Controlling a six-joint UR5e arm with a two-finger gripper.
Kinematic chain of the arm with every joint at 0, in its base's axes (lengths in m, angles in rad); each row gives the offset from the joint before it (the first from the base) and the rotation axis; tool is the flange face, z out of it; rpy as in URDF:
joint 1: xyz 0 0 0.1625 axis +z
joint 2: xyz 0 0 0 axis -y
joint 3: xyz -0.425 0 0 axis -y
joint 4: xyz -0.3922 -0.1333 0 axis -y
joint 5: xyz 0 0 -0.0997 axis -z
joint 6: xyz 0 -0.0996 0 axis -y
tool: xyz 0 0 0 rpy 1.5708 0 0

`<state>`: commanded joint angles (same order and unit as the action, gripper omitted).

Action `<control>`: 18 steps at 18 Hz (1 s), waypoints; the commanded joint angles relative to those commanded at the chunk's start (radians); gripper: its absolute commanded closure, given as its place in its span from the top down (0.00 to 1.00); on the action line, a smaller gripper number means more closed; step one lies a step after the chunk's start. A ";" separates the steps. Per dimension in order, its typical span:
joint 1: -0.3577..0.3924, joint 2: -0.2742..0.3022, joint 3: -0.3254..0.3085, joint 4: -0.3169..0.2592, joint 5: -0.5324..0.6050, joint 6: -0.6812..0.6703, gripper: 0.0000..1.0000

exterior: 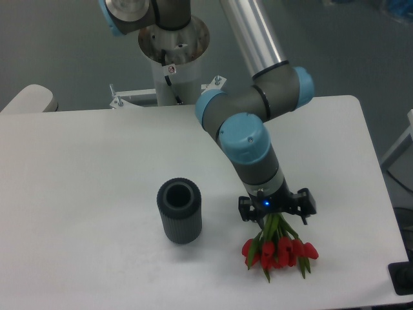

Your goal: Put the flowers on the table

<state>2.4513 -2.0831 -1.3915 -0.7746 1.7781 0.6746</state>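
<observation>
1. A white table [97,168] with rounded corners fills most of the view, with grey floor behind it and the arm's base mounted at its far edge.
2. A dark ribbed vase [181,211] stands upright near the middle of the table, empty as far as its open mouth shows.
3. The flowers [279,248] are out of the vase, to its right and near the front edge of the table, red heads pointing toward the camera and green stems running back up under the gripper [276,213].
4. The gripper points down over the stem end. Its fingers sit on either side of the stems, spread wide, so it has let go.
5. The heads seem to be on or just above the table. No clear shadow gap shows beneath them, so the bunch looks down or very nearly so.
6. Judged from this, the carry is done and the flowers are at a sensible resting spot, apart from the vase.
7. What seems left is to lift straight up without dragging the stems.
</observation>
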 joint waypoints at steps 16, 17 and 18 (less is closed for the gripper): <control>0.190 0.035 0.117 -0.218 -0.276 0.778 1.00; 0.211 0.035 0.124 -0.227 -0.311 0.783 1.00; 0.228 0.035 0.132 -0.248 -0.339 0.783 1.00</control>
<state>2.6797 -2.0479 -1.2595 -1.0229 1.4392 1.4573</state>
